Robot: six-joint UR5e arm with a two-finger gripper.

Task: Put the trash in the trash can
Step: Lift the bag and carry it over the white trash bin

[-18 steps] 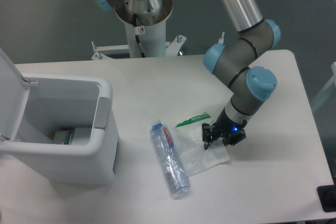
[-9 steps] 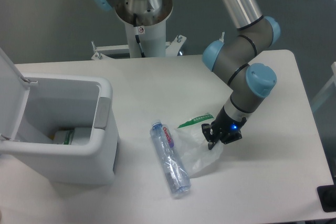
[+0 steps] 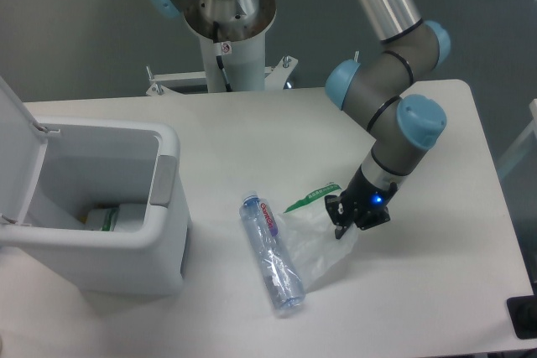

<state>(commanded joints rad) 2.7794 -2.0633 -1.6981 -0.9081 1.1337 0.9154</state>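
A clear plastic bag [image 3: 315,236] with a green top strip lies on the white table, its right edge lifted and bunched. My gripper [image 3: 340,222] is shut on that right edge, just above the table. A clear slim bottle [image 3: 271,253] with a red-and-blue label lies on its side left of the bag, touching it. The white trash can [image 3: 164,207] stands at the left with its lid [image 3: 15,153] swung open; a green-and-white item lies inside on the bottom.
The arm's base column [image 3: 226,48] stands behind the table's far edge. The table's right edge [image 3: 495,199] runs close to my arm's elbow. A dark object [image 3: 523,318] sits at the bottom right corner.
My gripper closed on the bag's right edge and pulled it up slightly; the bag has bunched and its green strip shifted a little right. The bottle stayed put.
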